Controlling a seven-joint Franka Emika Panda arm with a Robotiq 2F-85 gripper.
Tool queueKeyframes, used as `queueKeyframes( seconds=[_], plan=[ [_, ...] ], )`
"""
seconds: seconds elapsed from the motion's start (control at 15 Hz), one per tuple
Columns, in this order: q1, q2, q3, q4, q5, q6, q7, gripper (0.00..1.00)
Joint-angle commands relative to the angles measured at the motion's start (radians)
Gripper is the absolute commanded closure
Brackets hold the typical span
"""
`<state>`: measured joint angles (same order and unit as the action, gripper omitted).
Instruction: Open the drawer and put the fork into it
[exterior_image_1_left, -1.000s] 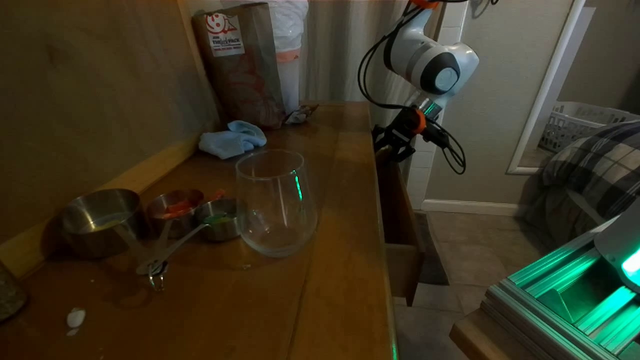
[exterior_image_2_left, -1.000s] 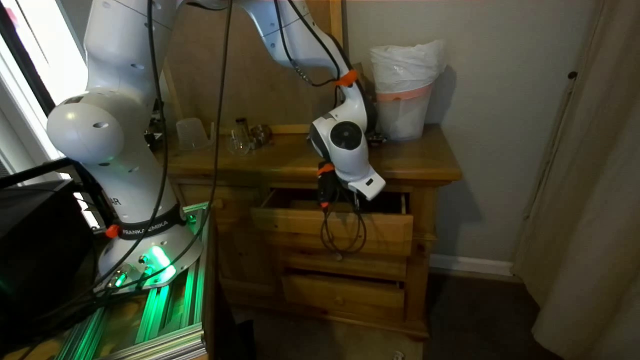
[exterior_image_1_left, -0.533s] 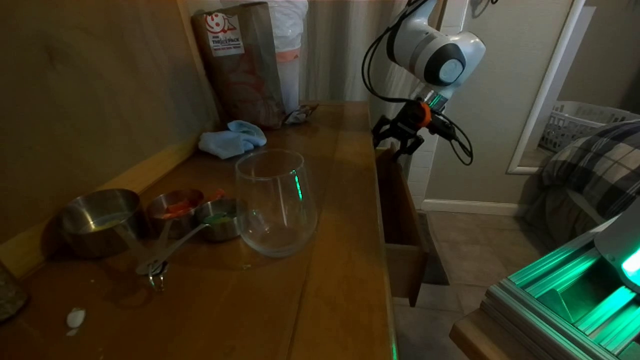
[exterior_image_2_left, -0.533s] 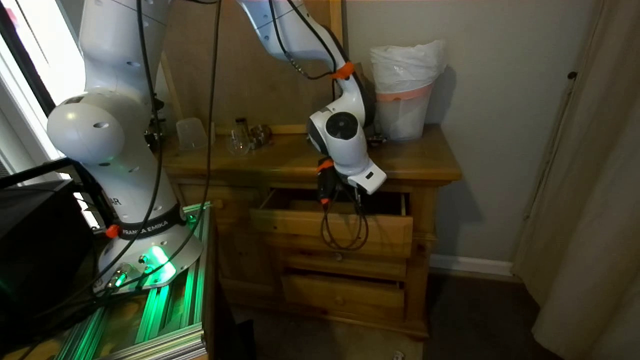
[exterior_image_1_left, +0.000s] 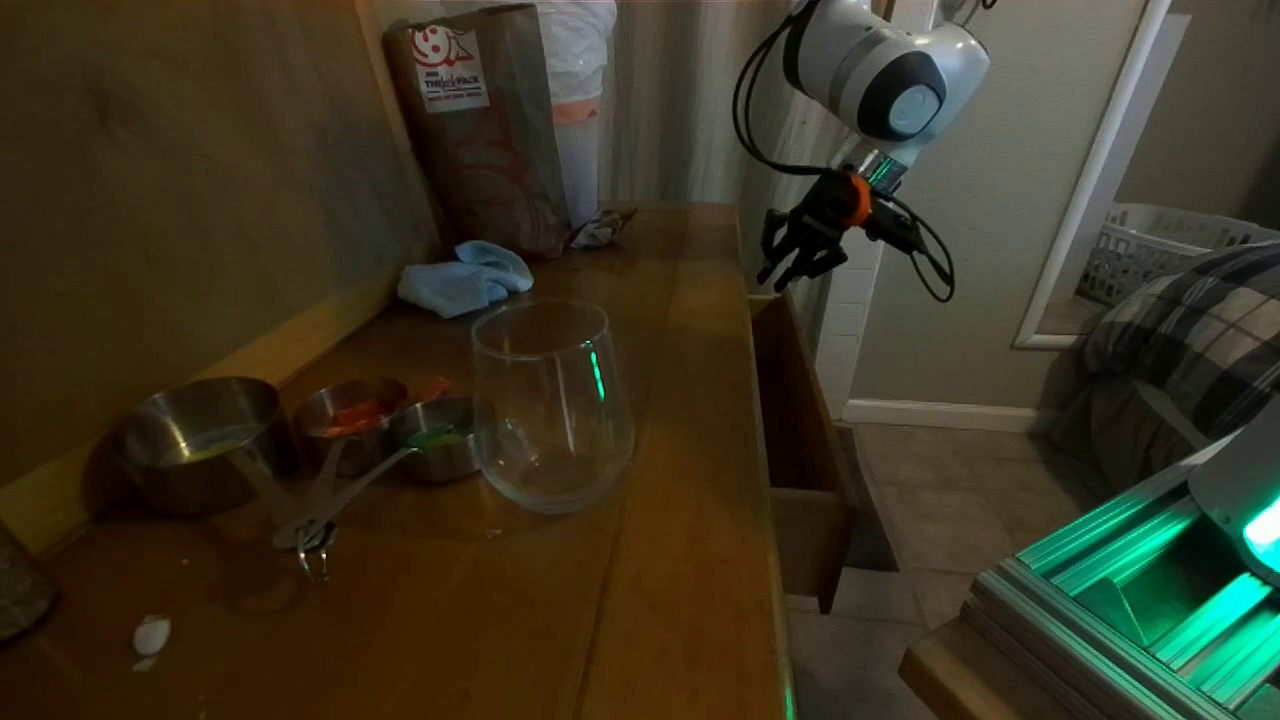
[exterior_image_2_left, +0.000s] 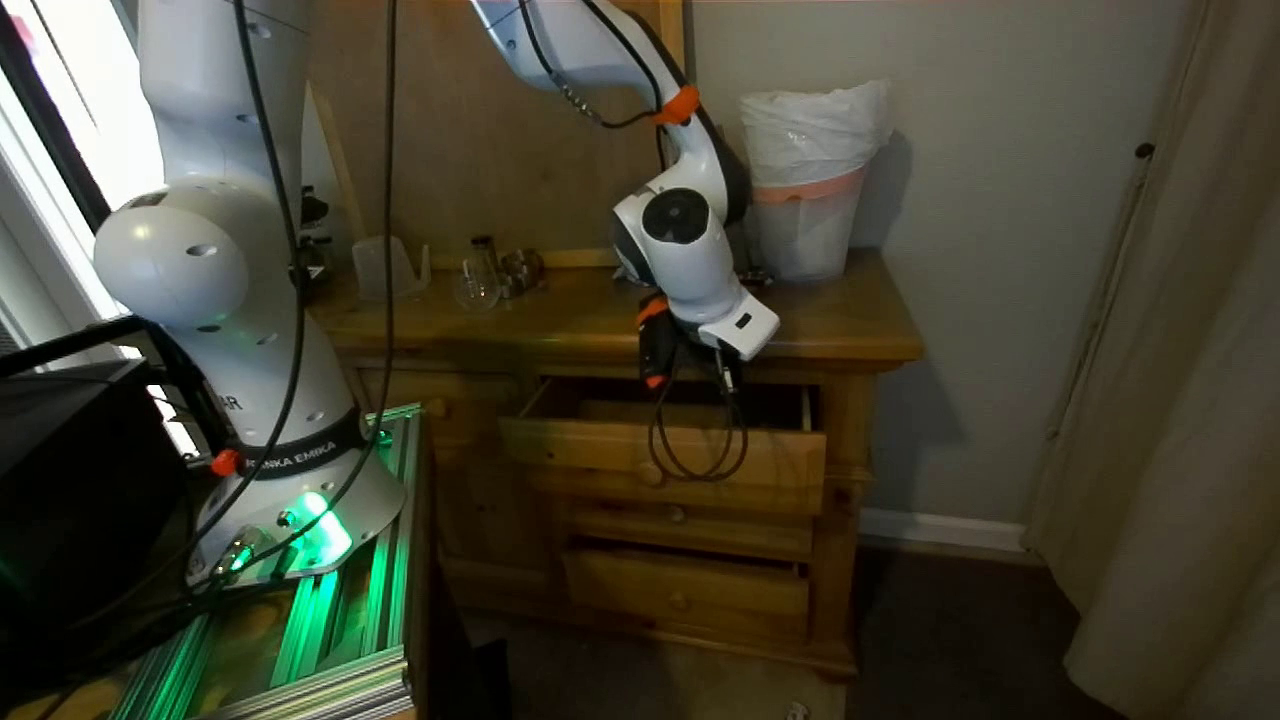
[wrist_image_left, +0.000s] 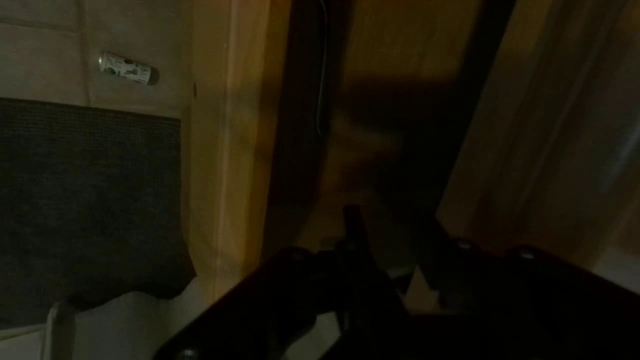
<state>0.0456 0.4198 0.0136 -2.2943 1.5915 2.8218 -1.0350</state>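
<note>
The brown wooden drawer stands pulled out of the cabinet; its front with a round knob shows in an exterior view. My gripper hangs above the far part of the drawer, pointing down, apart from the wood. In the dark wrist view the gripper has its jaws partly apart, nothing visible between them, over the drawer's interior. The fork cannot be made out and is hidden or out of view. Inside the drawer lies a thin pale curved line, too dark to identify.
On the cabinet top are a clear glass, metal measuring cups, a blue cloth and a paper bag. A bin stands behind. A lower drawer is ajar. A can lies on the floor.
My gripper has risen from the drawer's far rim and moved clear of it. Its jaws spread wider, then narrowed. The drawer came out slightly early on and has stayed since.
</note>
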Motion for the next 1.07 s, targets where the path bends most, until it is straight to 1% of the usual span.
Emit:
queueKeyframes(
  seconds=[0.0,0.13,0.2,0.27,0.4,0.53,0.8,1.0],
  plan=[
    [-0.001,-0.115,-0.008,-0.099,-0.028,0.007,-0.013,0.43],
    [-0.002,-0.180,-0.013,-0.158,-0.066,-0.008,-0.015,0.31],
    [-0.002,-0.213,-0.014,-0.186,-0.089,-0.014,-0.014,0.23],
    [-0.003,-0.255,-0.015,-0.219,-0.113,-0.026,-0.013,0.17],
    [0.002,-0.340,-0.016,-0.286,-0.184,-0.028,-0.003,0.03],
    [0.005,-0.428,-0.016,-0.352,-0.264,-0.029,0.013,0.00],
    [0.002,-0.603,-0.007,-0.457,-0.402,-0.062,0.041,0.00],
    [-0.002,-0.718,0.012,-0.511,-0.498,-0.087,0.084,0.00]
  ],
)
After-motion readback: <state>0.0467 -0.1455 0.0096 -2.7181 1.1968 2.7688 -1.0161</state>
